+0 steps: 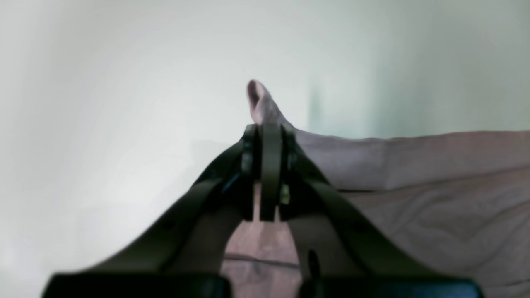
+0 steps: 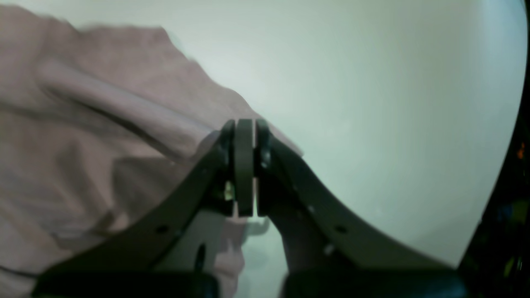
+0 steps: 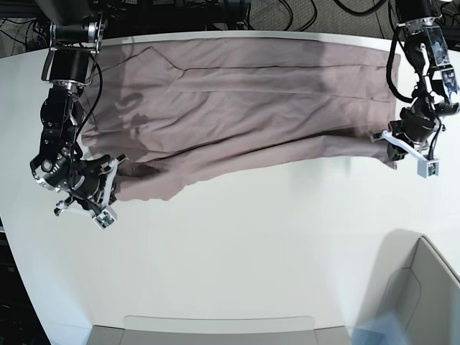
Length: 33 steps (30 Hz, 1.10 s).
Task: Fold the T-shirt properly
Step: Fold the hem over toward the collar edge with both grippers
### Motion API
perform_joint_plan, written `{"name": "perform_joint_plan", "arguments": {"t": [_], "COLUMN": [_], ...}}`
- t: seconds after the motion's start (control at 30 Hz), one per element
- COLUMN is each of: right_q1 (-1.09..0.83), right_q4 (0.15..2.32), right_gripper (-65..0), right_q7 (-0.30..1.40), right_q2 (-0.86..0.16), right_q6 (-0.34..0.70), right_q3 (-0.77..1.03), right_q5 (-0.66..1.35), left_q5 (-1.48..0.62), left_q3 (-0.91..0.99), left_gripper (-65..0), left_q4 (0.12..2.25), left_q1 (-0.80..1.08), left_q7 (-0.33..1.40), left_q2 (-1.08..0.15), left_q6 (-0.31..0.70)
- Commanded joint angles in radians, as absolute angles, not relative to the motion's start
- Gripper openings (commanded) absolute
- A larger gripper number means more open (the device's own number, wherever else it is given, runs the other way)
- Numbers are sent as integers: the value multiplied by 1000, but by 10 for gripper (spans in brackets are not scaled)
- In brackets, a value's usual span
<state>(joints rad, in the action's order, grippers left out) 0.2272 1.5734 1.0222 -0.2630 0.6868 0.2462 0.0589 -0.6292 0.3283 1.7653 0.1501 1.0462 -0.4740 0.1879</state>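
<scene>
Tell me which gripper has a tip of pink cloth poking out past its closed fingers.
The left gripper: a small peak of the T-shirt sticks up beyond its closed fingers. At the right gripper the cloth only reaches the fingers from the side.

White table (image 3: 237, 251) — a smooth, matt surface carrying one garment. The dusty-pink T-shirt (image 3: 244, 108) lies only partly on it, its near edge held up by both grippers, spread as a long band across the far part of the tabletop, its upper edge close to the table's far rim. The near fabric edge runs unevenly, sagging lower toward the base view's left — creases and folds run lengthwise through the cloth. The wrist views show fabric against white tabletop.
</scene>
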Motion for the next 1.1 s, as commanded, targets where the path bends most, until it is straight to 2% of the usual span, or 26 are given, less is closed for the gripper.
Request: {"name": "perform_joint_plan", "arguments": {"t": [0.0, 0.23, 0.37, 0.9, 1.07], "right_q1": [234, 151, 114, -81, -94], "right_q4": [1615, 1732, 1774, 1920, 1974], "right_gripper": [-650, -650, -650, -650, -650], "right_q7": [1001, 1067, 1084, 1084, 1178], "right_q2": [-274, -265, -254, -251, -248], "right_q6": [698, 698, 698, 698, 698], "right_q3": [257, 372, 423, 432, 432], "right_q5": [73, 73, 71, 71, 73], "left_q5": [-638, -638, -638, -639, -639], "left_q3": [338, 338, 340, 455, 461], "left_gripper": [-650, -650, -650, -650, -650], "left_q4": [1785, 1874, 1890, 1963, 1979], "left_q1": [142, 182, 180, 325, 367], "left_q7": [1024, 1027, 1118, 1141, 1135], "left_q2": [-493, -493, -493, -464, -464], "left_q6": [189, 189, 189, 189, 189]}}
